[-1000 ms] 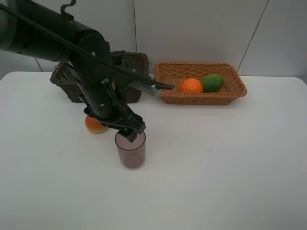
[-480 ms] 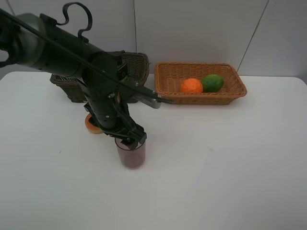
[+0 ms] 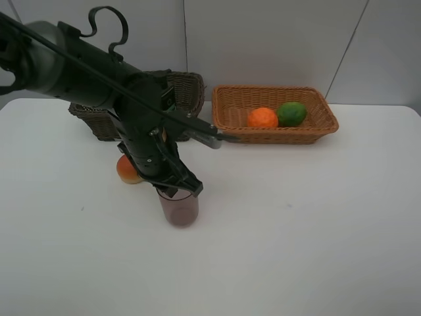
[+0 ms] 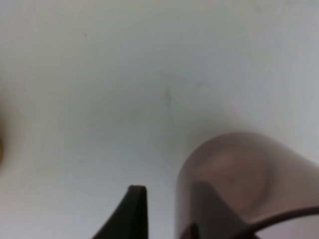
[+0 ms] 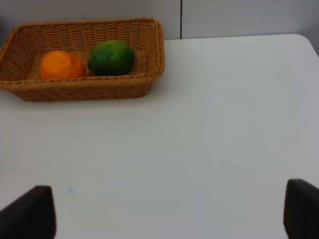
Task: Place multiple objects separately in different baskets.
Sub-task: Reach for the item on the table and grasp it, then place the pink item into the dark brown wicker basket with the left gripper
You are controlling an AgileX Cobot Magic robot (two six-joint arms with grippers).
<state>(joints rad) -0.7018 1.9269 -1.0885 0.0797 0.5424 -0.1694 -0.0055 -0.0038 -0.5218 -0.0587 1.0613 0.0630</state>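
The left end effector (image 3: 179,191) sits at the rim of the purple-tinted plastic cup (image 3: 179,209), which stands upright on the white tabletop (image 3: 316,224), near the middle and a little to the left. In the left wrist view its fingers (image 4: 134,214) straddle the cup's wall, one dark finger outside and the other showing through the tinted plastic from inside. A thin strip of tabletop shows between the outer finger and the wall, so I cannot tell whether the wall is actually clamped.

Just beside the cup, on its far left side, a red-orange peach (image 3: 126,171) lies on the tabletop, partly hidden by the arm. Behind the arm stands the dark brown basket (image 3: 187,89); the arm covers most of it and its contents cannot be seen.

The light tan basket (image 3: 276,135) stands at the back, right of the dark one. It holds an orange mandarin (image 3: 263,118) and a green lime (image 3: 291,113), side by side and touching.

The right end effector (image 5: 164,214) shows only in its own wrist view, its jaws spread wide over bare tabletop with nothing between them.
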